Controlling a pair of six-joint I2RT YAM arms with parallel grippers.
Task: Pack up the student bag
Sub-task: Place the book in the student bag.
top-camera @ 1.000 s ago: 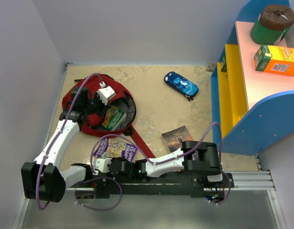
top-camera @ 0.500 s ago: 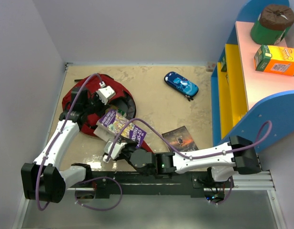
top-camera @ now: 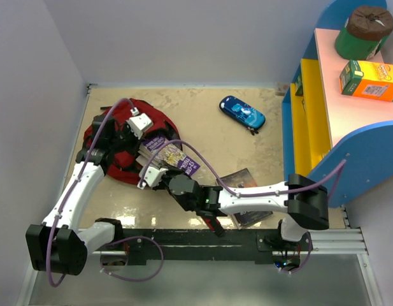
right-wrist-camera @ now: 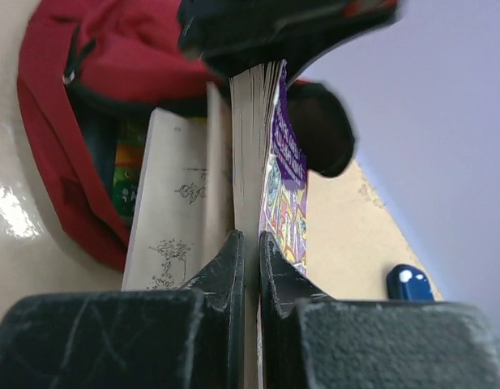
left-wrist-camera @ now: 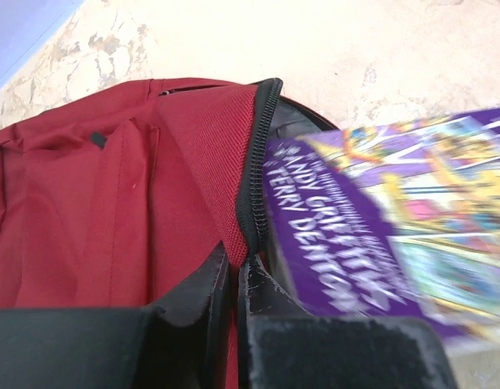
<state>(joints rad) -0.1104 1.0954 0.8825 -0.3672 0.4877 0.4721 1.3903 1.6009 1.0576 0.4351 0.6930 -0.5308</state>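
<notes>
The bag (left-wrist-camera: 87,186) lies flat on the counter (top-camera: 209,143) at about 9 to 10 o'clock from its centre, mouth turned toward 3 o'clock. The dark grey lining shows inside the black zipper (left-wrist-camera: 258,162).

The left tool (left-wrist-camera: 233,266) is pinched nearly shut on the bag's red rim, right at the zipper edge, so fabric is clamped between its two dark fingers.

The right tool (right-wrist-camera: 251,243) is closed tight on a purple book (top-camera: 174,156), gripping it by the edge of its page block near one corner. Seen from above, the book is tilted, with its 10 o'clock end over the bag's opening and its 4 o'clock end out over the bare counter. From the left wrist, the book's cover sits just beside the zipper, over the lining. From the right wrist, something green (right-wrist-camera: 128,174) shows down inside the bag, but it is too small to read.

A blue pencil case (top-camera: 242,113) lies on the counter at about 1 o'clock, well apart from the bag. A second book (top-camera: 234,182) lies at 4 o'clock, partly under the right arm. At 3 o'clock stands a blue and yellow shelf (top-camera: 311,115) — on its top are an orange box (top-camera: 368,80) and a green can (top-camera: 358,38).
</notes>
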